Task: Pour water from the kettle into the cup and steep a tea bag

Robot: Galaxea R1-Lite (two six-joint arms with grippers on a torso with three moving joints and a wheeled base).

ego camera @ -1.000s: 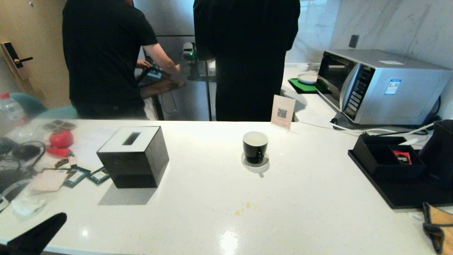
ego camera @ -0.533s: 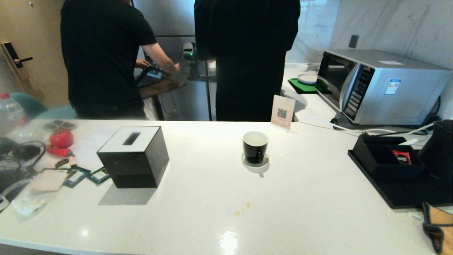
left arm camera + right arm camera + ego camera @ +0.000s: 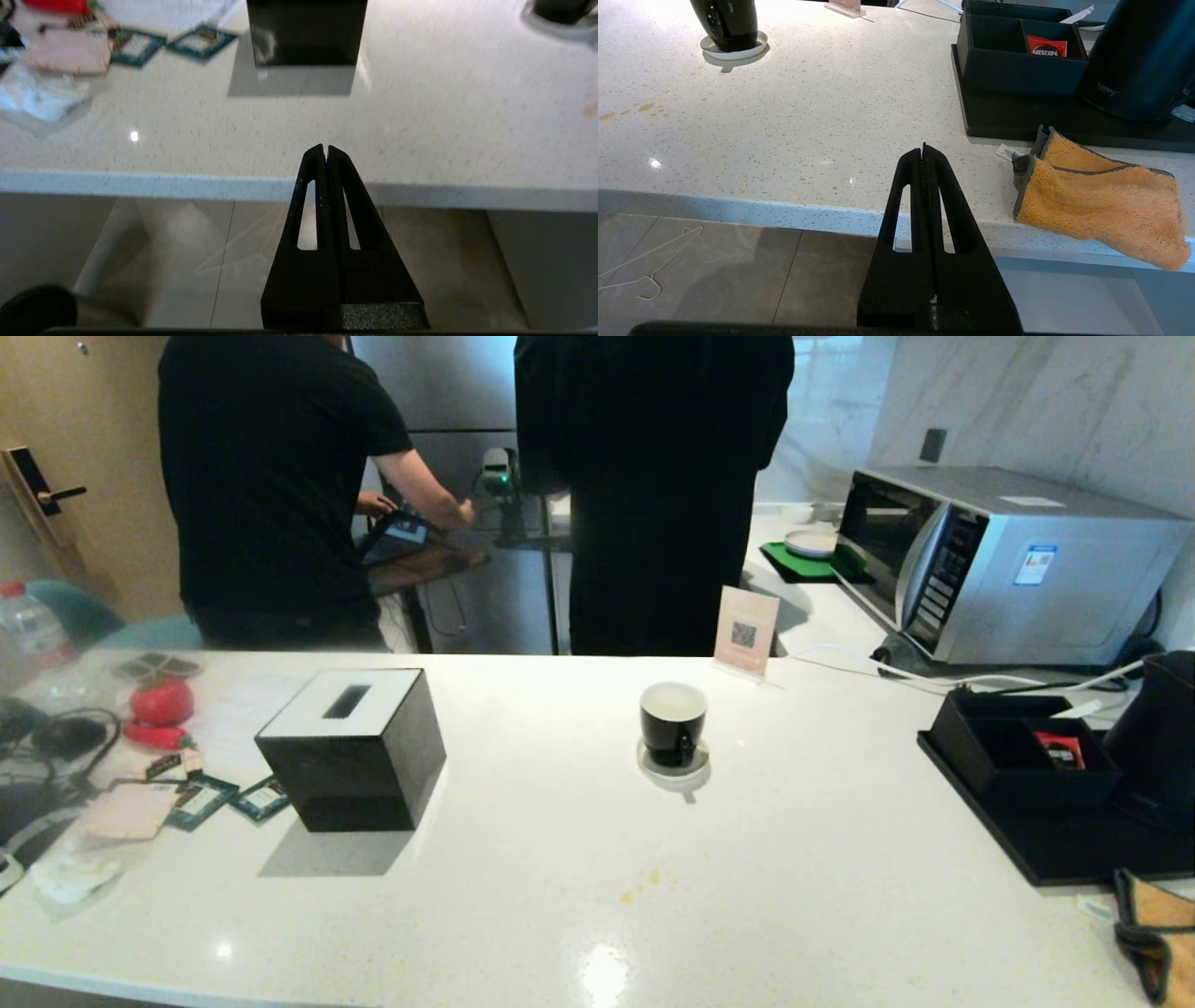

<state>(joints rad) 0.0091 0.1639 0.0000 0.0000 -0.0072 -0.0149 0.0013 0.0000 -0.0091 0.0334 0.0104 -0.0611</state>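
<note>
The black cup point(image 3: 673, 723) with a white inside stands on its small white saucer point(image 3: 674, 768) in the middle of the white counter; its base shows in the right wrist view too point(image 3: 725, 22). The matte black kettle point(image 3: 1158, 737) stands on a black tray point(image 3: 1055, 854) at the far right, also in the right wrist view point(image 3: 1139, 60). My left gripper point(image 3: 326, 148) is shut and empty, low at the counter's front edge. My right gripper point(image 3: 923, 148) is shut and empty, at the front edge near the cloth. Neither gripper is in the head view. No tea bag outside a wrapper shows.
A black tissue box point(image 3: 353, 747) stands left of the cup, with sachets point(image 3: 201, 798) and clutter beyond it. A black caddy point(image 3: 1022, 756) holds a red sachet. An orange cloth point(image 3: 1101, 196) lies at the front right. A microwave point(image 3: 1008, 560) and two people stand behind the counter.
My left arm, a dark shape at the lower left of the head view a second ago, has dropped out of that view. The person on the left has shifted slightly.
</note>
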